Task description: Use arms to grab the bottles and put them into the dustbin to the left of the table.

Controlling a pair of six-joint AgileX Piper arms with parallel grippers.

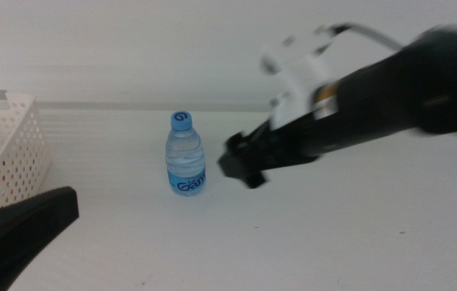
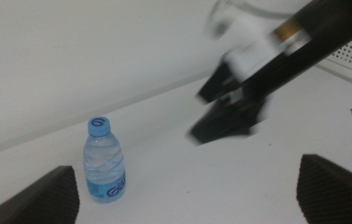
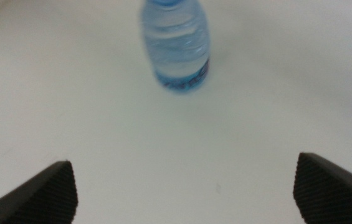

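— So where does the water bottle (image 1: 185, 155) stand, and why is the right hand (image 1: 240, 166) there?

— Upright on the white table (image 1: 333, 234), near the middle, blue cap up. The right hand comes in from the right, tilted down and higher than the bottle, near it but not touching. The right wrist view has the bottle centred ahead between two jaws spread wide, so I'd judge it's lined up for a grasp.

— And the left hand (image 1: 30, 217)?

— Waiting at the near left corner, by the dustbin (image 1: 19, 153). Its jaws stand wide apart too, empty, with the bottle ahead of it in the left wrist view.

— Why is the dustbin at that side?

— It's the drop point; the white perforated basket sits at the table's left edge, well apart from the bottle. Something red shows inside it, but I can't tell what it is.

— Any writing?

— A blue label with dark blue letters, perhaps beginning "Gan"; the rest curves out of sight. There's a ring mark on the cap, too small to read.
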